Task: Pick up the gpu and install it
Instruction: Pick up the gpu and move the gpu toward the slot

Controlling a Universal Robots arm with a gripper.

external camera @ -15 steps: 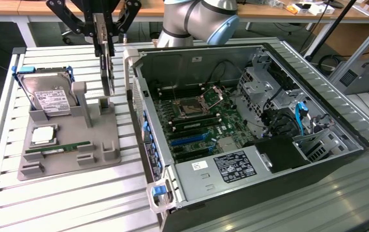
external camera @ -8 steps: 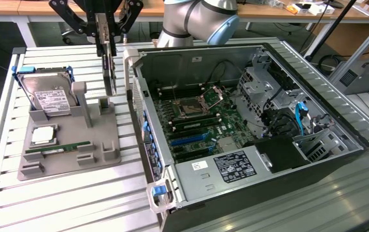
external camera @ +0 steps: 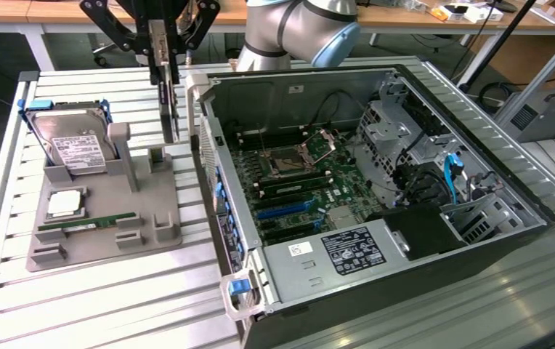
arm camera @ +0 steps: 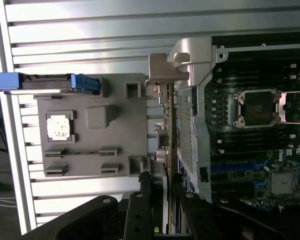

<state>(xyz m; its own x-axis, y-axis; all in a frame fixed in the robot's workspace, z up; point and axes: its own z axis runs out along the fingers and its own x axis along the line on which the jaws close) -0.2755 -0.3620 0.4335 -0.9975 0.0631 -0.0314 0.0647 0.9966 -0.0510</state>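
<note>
The gripper (external camera: 166, 58), upper left of the exterior view, is clamped on the upper edge of the gpu (external camera: 170, 109). The card hangs below it, long axis level, running front to back, and thin edge facing us, over the grey tray (external camera: 94, 243). It is just outside the open case's wall (external camera: 203, 138). The motherboard (external camera: 302, 178) lies lower and toward the exterior view's right.

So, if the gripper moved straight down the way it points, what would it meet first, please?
Probably the grey parts tray: the gpu held in the gripper hangs above its side nearest the computer case, so the card's lower edge would touch there first, though depth is unclear.
</note>
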